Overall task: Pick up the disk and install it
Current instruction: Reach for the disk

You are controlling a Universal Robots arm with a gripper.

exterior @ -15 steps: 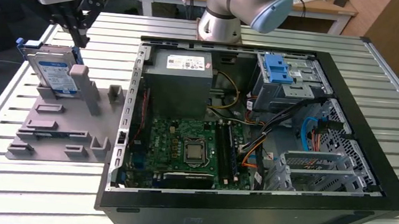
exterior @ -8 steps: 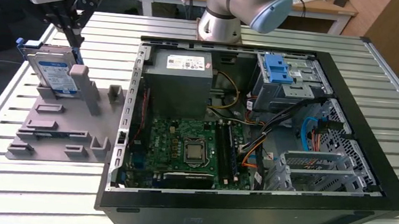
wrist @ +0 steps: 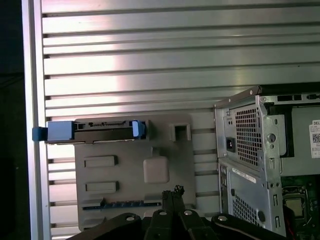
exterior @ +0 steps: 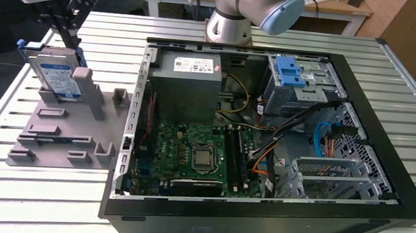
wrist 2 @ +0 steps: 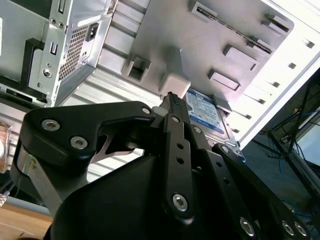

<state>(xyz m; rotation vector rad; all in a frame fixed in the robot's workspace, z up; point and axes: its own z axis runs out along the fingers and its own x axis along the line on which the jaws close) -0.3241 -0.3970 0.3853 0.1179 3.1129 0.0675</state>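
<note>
One disk [exterior: 53, 74] standing on edge in the grey fixture [exterior: 65, 138], beside one open computer case [exterior: 244, 225]. Inside the case: one motherboard [exterior: 190, 148], one grey power box [exterior: 188, 87]. Gripper [exterior: 74, 43] near the disk's top, fingers pressed together, gripping nothing.

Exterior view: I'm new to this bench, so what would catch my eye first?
The open black computer case dominates the middle and the exterior view's right, its green motherboard exposed. At the exterior view's left the blue-framed disk stands on edge in a grey fixture, with the gripper close above it.
</note>
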